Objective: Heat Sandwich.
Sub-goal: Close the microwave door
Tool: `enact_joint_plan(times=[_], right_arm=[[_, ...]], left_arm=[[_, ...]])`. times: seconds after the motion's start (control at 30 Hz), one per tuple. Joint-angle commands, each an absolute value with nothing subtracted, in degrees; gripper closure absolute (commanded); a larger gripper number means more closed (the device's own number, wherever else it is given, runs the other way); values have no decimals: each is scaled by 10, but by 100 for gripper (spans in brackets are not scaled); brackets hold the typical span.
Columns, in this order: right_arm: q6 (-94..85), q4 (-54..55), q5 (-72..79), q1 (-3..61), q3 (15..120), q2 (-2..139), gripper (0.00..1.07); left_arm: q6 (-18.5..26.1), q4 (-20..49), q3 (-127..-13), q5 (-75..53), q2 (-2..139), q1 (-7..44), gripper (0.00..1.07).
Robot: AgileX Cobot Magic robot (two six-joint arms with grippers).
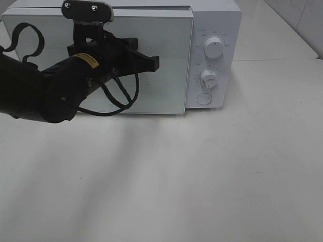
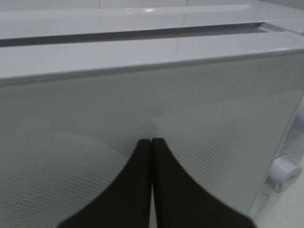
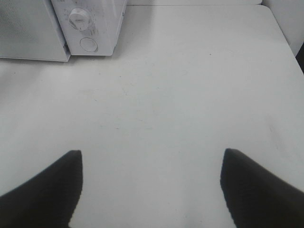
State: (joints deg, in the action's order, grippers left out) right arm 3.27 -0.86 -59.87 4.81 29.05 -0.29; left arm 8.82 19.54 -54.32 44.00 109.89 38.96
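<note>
Microwave (image 1: 217, 20): one, white, boxy, dotted-mesh door
Knobs (image 1: 213, 49): two, round
Button (image 1: 204, 98): one, round
Left gripper (image 2: 151, 142): black, pressed together, at door
Right gripper (image 3: 152, 156): spread, over white table (image 3: 190, 95)
Sandwich: whereabouts cannot be told

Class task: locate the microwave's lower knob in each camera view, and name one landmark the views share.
Exterior high: lower knob, right of the microwave door, above the round button.
Left wrist: a knob peeks past the door's edge; which one is unclear.
Right wrist: lower knob, beside the round button.
Shared landmark: the microwave door.
</note>
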Motion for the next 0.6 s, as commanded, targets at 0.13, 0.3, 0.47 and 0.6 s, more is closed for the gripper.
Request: enact_joint_plan(times=[0.13, 0.3, 0.47, 0.6], right_arm=[[33, -7, -592, 46, 289, -17, 31], [33, -7, -592, 46, 289, -17, 31], [33, -7, -592, 46, 289, -17, 31], [33, -7, -592, 46, 289, -17, 31]], left_arm=[[97, 224, -605, 410, 1122, 392, 107], [133, 247, -641, 393, 1140, 392, 107], [172, 300, -670, 391, 1155, 390, 107], [180, 316, -676, 391, 1158, 390, 107]])
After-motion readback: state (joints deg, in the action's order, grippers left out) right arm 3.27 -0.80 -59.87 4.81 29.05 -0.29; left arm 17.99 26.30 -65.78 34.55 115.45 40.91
